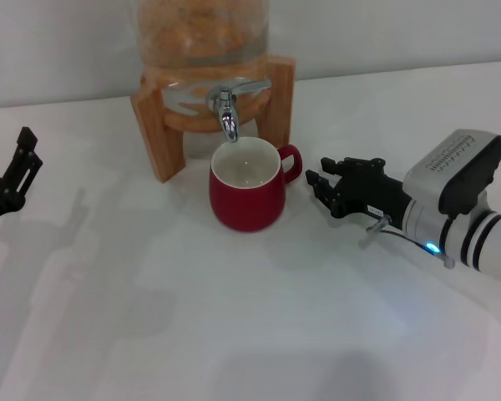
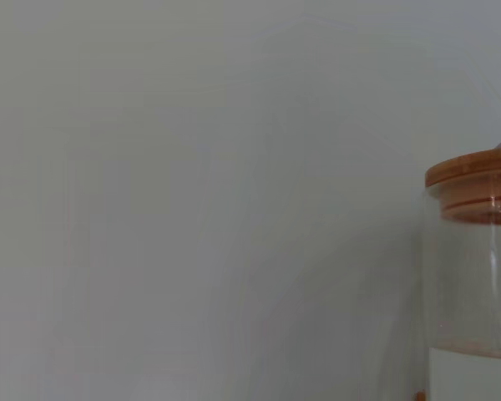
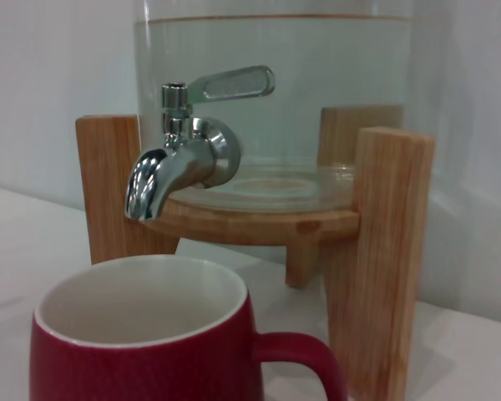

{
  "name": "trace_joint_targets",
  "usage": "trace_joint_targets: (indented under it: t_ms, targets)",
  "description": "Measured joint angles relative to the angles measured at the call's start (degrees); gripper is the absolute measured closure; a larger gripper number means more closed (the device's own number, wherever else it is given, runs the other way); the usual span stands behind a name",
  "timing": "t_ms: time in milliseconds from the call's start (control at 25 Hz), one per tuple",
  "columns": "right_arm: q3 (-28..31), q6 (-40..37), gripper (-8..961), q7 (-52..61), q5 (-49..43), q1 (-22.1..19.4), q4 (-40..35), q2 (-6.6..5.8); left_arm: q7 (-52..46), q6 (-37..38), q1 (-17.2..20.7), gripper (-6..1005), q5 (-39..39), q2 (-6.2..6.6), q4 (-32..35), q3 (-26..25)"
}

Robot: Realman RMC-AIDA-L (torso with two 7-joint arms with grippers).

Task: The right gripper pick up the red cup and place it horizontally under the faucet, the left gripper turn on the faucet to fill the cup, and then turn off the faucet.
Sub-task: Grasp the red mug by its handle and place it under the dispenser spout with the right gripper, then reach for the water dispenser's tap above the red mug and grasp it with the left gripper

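Observation:
The red cup point(image 1: 247, 196) stands upright on the white table, directly below the chrome faucet point(image 1: 227, 113), with its handle pointing toward my right arm. Its white inside looks dry. My right gripper point(image 1: 320, 175) is partly closed and empty, a short gap away from the cup's handle. The right wrist view shows the cup point(image 3: 142, 342) close up under the faucet point(image 3: 175, 163), whose flat lever point(image 3: 230, 83) lies level; no water runs. My left gripper point(image 1: 17, 167) is at the table's far left edge, well away from the faucet.
The glass jar point(image 1: 202, 29) sits in a wooden stand point(image 1: 154, 125) at the back of the table point(image 1: 234, 317). The left wrist view shows only the jar's wooden lid point(image 2: 476, 184), its glass side with water in it, and a plain grey wall.

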Motion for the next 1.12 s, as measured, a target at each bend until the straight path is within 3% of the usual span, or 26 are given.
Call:
trace_joint_targets:
  t_ms: [440, 760, 1120]
  targets:
    - [2.8, -3.8, 553, 0.0, 0.1, -1.8, 0.0, -1.11, 0.1, 0.0, 0.5, 200, 0.0, 0.0, 0.0, 0.0]
    - [9.6, -13.5, 542, -0.8, 0.0, -5.3, 1.4, -2.0, 0.2, 0.1, 0.4, 201, 0.0, 0.0, 0.0, -0.1]
    - [20.8, -24.1, 530, -3.6, 0.1, -8.1, 6.7, -0.85, 0.4, 0.0, -0.4, 201, -0.9, 0.14, -0.1, -0.9]
